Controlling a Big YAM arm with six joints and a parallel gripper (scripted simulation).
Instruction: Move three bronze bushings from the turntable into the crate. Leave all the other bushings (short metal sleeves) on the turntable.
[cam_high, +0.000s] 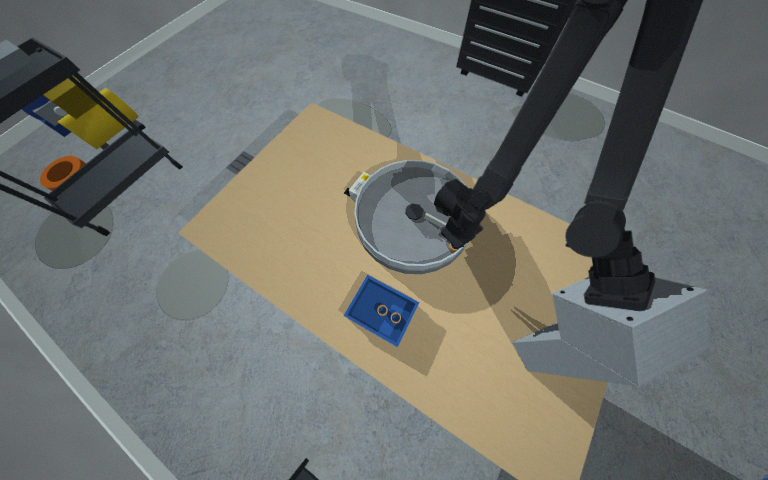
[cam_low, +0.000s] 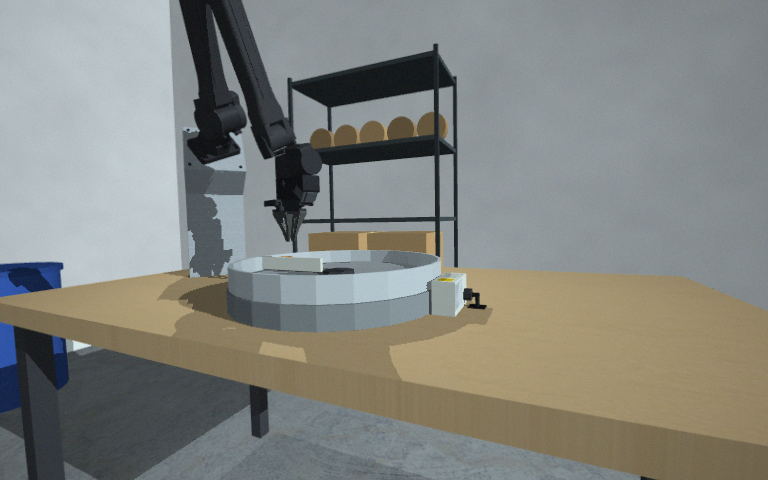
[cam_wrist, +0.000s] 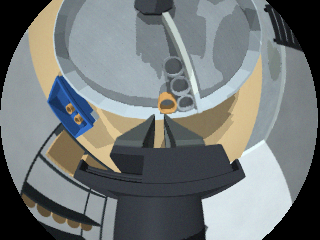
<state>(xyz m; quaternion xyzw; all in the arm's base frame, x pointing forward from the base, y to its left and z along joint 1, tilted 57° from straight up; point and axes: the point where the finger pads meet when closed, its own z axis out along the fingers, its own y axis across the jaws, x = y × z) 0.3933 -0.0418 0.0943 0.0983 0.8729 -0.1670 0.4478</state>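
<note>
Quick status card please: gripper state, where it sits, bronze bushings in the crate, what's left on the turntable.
gripper: fingers nearly shut, nothing held
gripper position: above the turntable near its rim, over the bronze bushing
crate: blue, on the table, holds two bronze bushings
turntable contents: one bronze bushing at the rim, grey bushings lined along the white sweep bar
task count: two of three in the crate

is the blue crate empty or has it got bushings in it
Not empty: the blue crate holds two bronze bushings, lying side by side on its floor.
</note>
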